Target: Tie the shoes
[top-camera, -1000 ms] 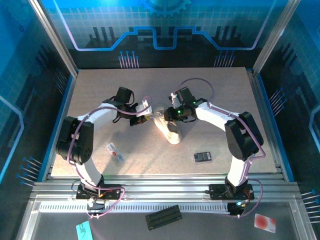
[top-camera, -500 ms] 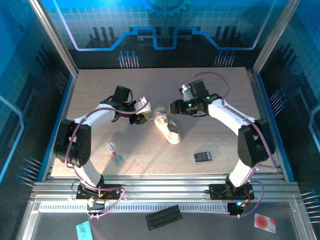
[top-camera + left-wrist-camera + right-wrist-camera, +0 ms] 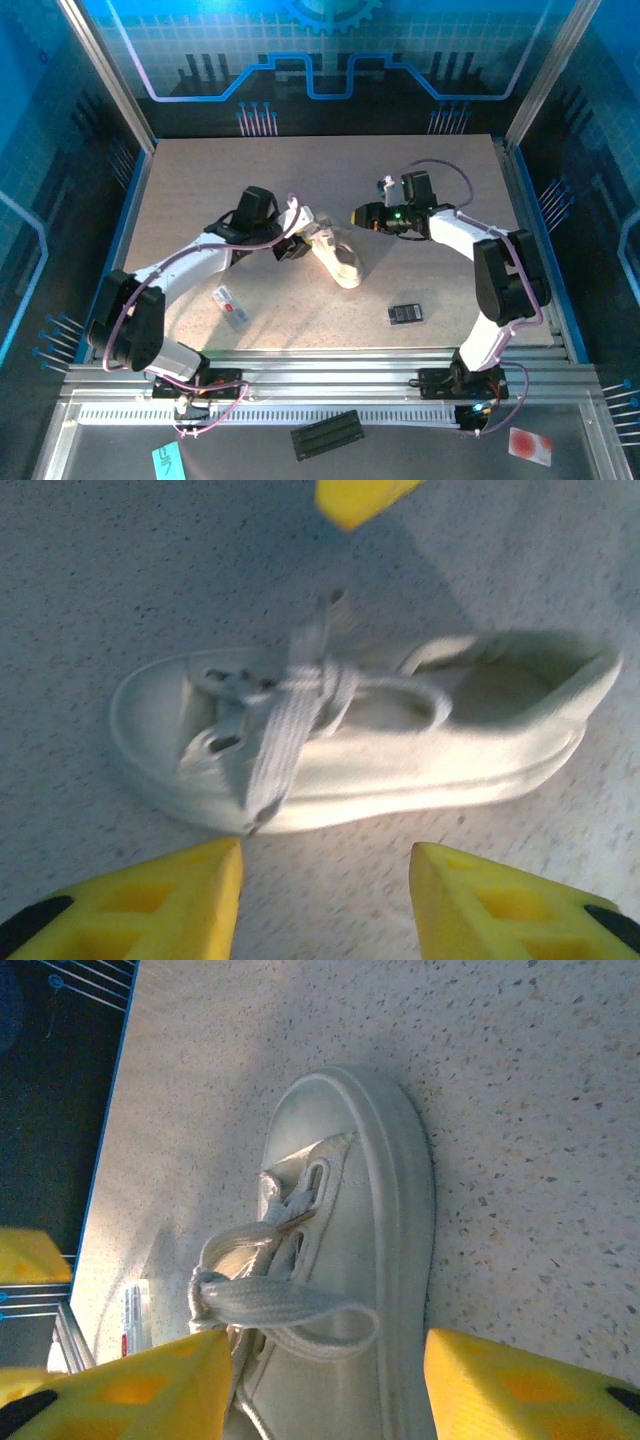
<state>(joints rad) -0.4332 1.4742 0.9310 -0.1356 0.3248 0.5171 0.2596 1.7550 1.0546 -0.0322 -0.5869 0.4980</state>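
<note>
Cream low-top sneaker [image 3: 336,260] with looped pale laces [image 3: 290,710] lies mid-table on the speckled tabletop [image 3: 200,190]. The left gripper [image 3: 297,241] is just to its left and the right gripper [image 3: 360,215] is at its far right. Both have their jaws parted and hold nothing.

Sneaker [image 3: 400,750] was of matt cream cloth, with smooth pale sole [image 3: 420,795] and flat woven laces [image 3: 290,715]; table [image 3: 200,190] was matt, grainy and finely speckled; rails [image 3: 330,385] were ribbed bare metal with dull sheen.

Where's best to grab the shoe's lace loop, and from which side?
Probably the rounded end of the loop, farthest from the knot, coming down from above: it lies flat over the opening of the shoe, with room either side.
</note>
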